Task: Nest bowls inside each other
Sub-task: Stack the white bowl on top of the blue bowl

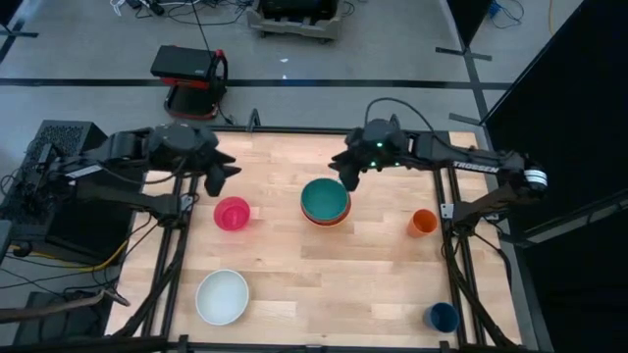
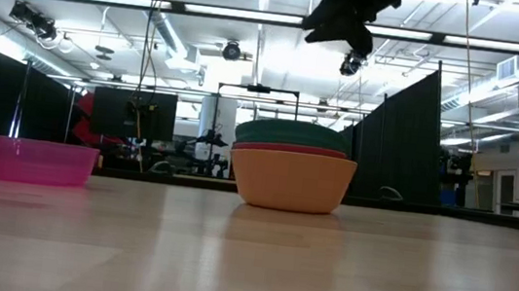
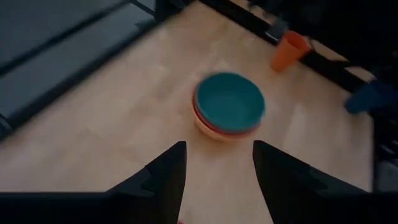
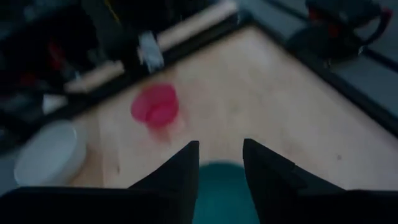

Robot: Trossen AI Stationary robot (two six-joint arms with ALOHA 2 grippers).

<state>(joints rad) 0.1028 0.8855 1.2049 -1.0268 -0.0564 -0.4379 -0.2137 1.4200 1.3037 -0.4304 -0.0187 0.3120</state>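
Teal bowl (image 1: 325, 197) atop red-orange bowl (image 2: 289, 150), in yellow-orange bowl (image 2: 290, 181). Pink bowl (image 1: 233, 213); white bowl (image 1: 223, 296). Orange cup (image 1: 423, 222); dark blue cup (image 1: 443, 317). Pale wood tabletop (image 1: 324, 279).

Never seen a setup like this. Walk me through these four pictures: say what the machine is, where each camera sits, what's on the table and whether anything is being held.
This is a robot with two dark arms at a wooden table. One picture looks straight down, one looks level across the tabletop, and two come from cameras on the arms' wrists.

In the middle stands a stack of three bowls: the teal bowl inside the red-orange bowl, inside the yellow-orange bowl. The pink bowl and the white bowl sit apart, not yet nested. An orange cup and a dark blue cup stand to the right.

The left gripper hangs above the pink bowl, the right gripper over the stack. Both have open jaws and hold nothing.
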